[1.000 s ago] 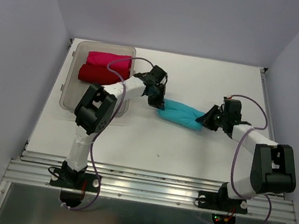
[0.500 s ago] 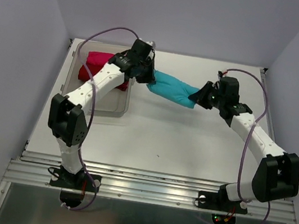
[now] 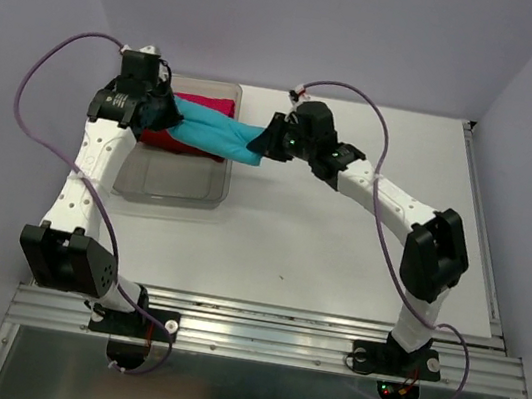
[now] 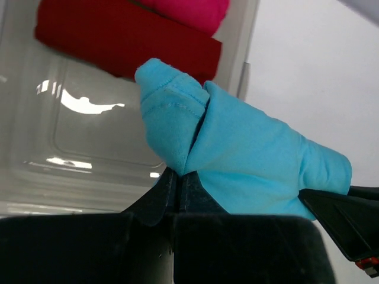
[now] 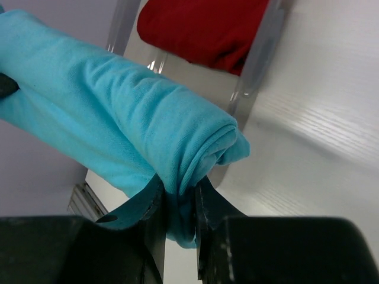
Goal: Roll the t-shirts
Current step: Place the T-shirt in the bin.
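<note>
Right now the turquoise t-shirt [image 3: 211,132] is hanging as a roll between the two arms above the clear tub [image 3: 171,193]. Its left end is crossing over the dark red t-shirt [image 3: 166,141], and the pink t-shirt [image 3: 218,105] is lying just behind it. The left gripper [image 3: 150,110] is pinching a fold at the left end, its jaws pressed tight together. The right gripper [image 3: 266,145] is clamping a thick, bunched bite of cloth at the other end.

If the cloth is sliding out of that bite, the roll is likely to drop at one end and unwind. The right end is also sticking out past the tub's right wall, so lowering from here is risking a landing on the rim instead of inside. Pulling the ends apart would be loosening the roll too.

A second ago the roll was sitting low over the middle of the counter [image 3: 337,261], well to the right of the tub. Since then both arms have been carrying it up and leftward, the left arm swinging wide and the right arm stretching across.
</note>
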Available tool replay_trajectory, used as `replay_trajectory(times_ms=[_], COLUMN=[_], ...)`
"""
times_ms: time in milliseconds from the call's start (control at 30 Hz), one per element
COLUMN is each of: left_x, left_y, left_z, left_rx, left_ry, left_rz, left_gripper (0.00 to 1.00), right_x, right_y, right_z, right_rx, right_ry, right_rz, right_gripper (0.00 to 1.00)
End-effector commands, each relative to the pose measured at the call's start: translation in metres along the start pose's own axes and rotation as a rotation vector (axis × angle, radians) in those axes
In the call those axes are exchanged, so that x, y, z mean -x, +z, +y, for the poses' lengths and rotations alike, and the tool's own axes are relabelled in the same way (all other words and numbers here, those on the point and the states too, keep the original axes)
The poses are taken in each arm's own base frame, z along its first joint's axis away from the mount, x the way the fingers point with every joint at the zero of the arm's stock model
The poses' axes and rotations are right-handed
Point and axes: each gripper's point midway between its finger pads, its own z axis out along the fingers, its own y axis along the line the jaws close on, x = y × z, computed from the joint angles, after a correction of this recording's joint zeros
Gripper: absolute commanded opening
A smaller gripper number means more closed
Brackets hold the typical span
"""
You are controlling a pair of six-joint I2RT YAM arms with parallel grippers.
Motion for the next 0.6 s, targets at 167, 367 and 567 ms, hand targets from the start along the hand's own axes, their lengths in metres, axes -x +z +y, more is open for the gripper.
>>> replay_trajectory(times_ms=[167, 367, 567], left_x=[0.01, 0.006, -0.01], left_y=[-0.013, 0.006, 0.043], left_z=[0.114, 0.154, 0.176], left_rx=[0.24, 0.303, 0.34], left_ry=[-0.113, -0.183, -0.218], left_rz=[-0.078, -0.093, -0.036], left_gripper=[0.0, 0.0, 0.0], right_x=[-0.031, -0.051, -0.057], right_y=[0.071, 0.113, 0.134], right_z=[0.057, 0.054, 0.044], right_rx=[0.112, 0.12, 0.102], right_ry=[-0.105, -0.116, -0.13], right_rz=[0.062, 0.1, 0.115], right_gripper=[0.01, 0.01, 0.01])
